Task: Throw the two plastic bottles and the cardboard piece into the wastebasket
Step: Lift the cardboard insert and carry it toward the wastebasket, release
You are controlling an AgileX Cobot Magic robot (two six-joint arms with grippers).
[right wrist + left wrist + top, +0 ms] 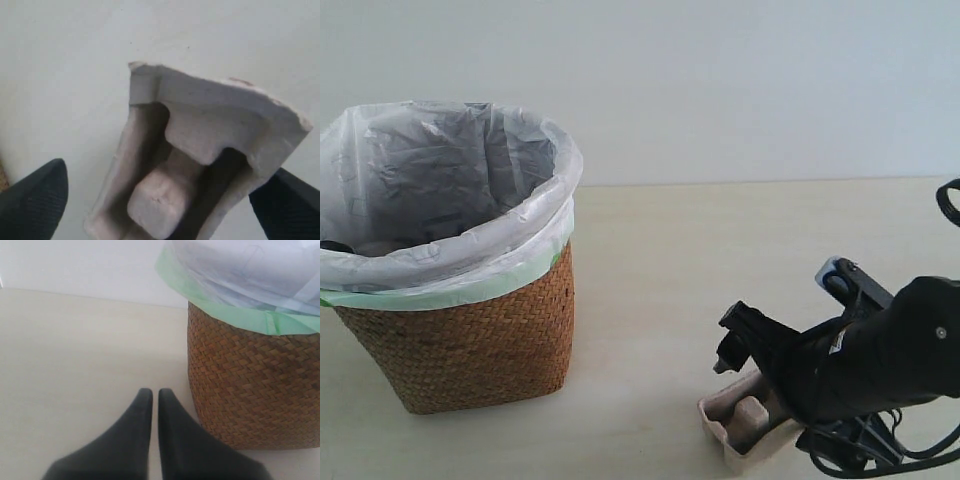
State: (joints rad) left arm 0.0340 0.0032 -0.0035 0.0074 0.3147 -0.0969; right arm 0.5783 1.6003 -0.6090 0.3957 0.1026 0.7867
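The cardboard piece, a grey-brown moulded tray with raised inner blocks, lies on the table at the front right. My right gripper is open wide and straddles it. One finger is close against the tray's wall and the other stands well apart from it. The wastebasket, brown wicker with a white bag folded over its rim, stands at the left. My left gripper is shut with nothing in it, well above the table beside the basket's wall. The two plastic bottles are out of view.
The pale wooden table runs back to a light wall. Bare tabletop separates the basket from the cardboard piece. The right arm's cables hang near the front right corner.
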